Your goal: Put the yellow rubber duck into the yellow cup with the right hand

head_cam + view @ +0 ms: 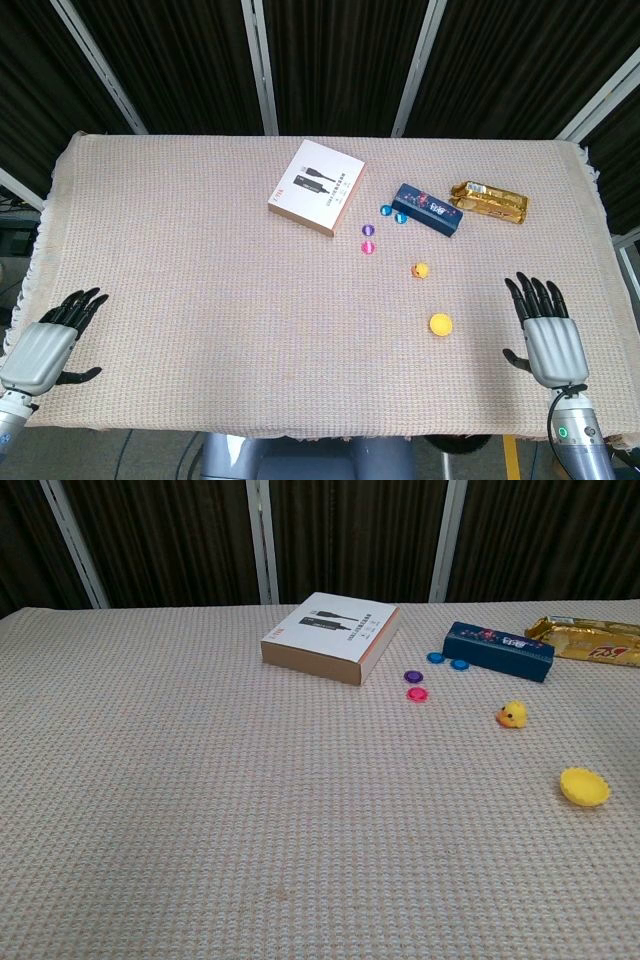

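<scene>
Currently we log the yellow rubber duck (421, 269) sitting on the woven table cloth (200, 290), apart from and just behind the yellow cup (440, 323), which lies on the cloth nearer the front edge. Nothing is inside the cup as far as the chest view shows.

Our right hand (546, 335) hovers near the front right corner, palm down, fingers spread and holding nothing; it is well to the right of the cup and touches neither object. Our left hand (48, 340) hovers at the front left edge, fingers likewise apart and empty.

Farther back we note a white box (316, 187) with a cable printed on its lid, a dark blue box (428, 210), and a gold snack packet (489, 201) to its right. Small round coloured tokens (368, 238) lie between the white box and the blue box; we see blue, purple and pink ones.
</scene>
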### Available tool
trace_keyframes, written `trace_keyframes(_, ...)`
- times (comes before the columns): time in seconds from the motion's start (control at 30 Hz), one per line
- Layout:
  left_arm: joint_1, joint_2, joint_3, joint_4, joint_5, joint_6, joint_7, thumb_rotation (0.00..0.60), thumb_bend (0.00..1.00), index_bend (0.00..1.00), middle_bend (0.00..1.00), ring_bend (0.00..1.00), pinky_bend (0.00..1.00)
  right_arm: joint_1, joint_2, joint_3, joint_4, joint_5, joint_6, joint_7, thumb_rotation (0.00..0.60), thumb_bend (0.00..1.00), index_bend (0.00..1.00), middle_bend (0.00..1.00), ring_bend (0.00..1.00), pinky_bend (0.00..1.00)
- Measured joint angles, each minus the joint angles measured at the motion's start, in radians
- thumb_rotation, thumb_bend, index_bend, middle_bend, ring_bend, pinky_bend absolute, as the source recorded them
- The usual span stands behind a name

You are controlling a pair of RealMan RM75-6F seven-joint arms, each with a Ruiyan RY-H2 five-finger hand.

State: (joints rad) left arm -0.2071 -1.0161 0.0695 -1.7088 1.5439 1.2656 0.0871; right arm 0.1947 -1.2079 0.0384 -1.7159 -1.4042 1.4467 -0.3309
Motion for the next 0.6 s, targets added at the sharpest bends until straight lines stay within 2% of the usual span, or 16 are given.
trace_keyframes(0.17,-0.005,0.016,0.011,-0.008,0.003,-0.024,-0.009,0.6,0.0,0.0,0.0,0.0,0.22,-0.002,-0.008,0.001,0.008,-0.02,0.005,0.01,0.6,0.0,0.0,0.0,0.0,0.0)
trace_keyframes(0.47,-0.002,0.01,0.004,-0.01,0.011,-0.002,0.014,0.6,0.0,0.0,0.0,0.0,0.22,-0.012,-0.012,0.0,0.027,-0.041,0.011,0.027,0.6,0.0,0.0,0.0,0.0,0.0)
trace_keyframes(0.6,0.001,0.01,0.003,-0.009,0.009,0.002,0.012,0.6,0.0,0.0,0.0,0.0,0.22,-0.01,-0.014,0.0,0.028,-0.06,0.013,0.031,0.6,0.0,0.07,0.0,0.0,0.0)
